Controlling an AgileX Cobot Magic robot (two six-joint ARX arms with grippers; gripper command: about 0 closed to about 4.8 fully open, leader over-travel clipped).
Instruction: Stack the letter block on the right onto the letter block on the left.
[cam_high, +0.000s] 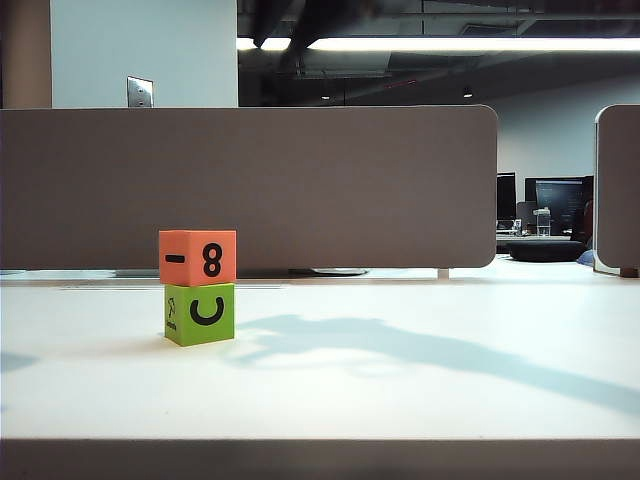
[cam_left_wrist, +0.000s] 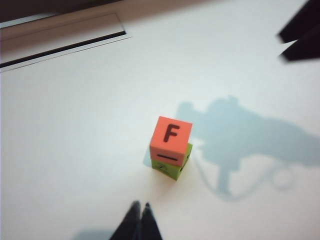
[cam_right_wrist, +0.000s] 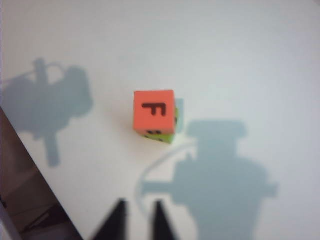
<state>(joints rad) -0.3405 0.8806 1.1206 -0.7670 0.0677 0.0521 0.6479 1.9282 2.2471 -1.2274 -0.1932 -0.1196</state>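
Right gripper (cam_right_wrist: 139, 220) hangs above the table (cam_high: 420, 400) with its two fingers a little apart and nothing between them, clear of the stack. Left gripper (cam_left_wrist: 140, 220) sits with its fingertips pressed together, empty, high above the table and well away from the blocks. Beyond both, the orange block (cam_high: 197, 258) rests twisted on the green block (cam_high: 199, 314) at the left of the table, a green corner sticking out, but the stacking looks done. The step now seems to be withdrawal: lift straight up and away, avoiding any sideways brush that might topple the top block.
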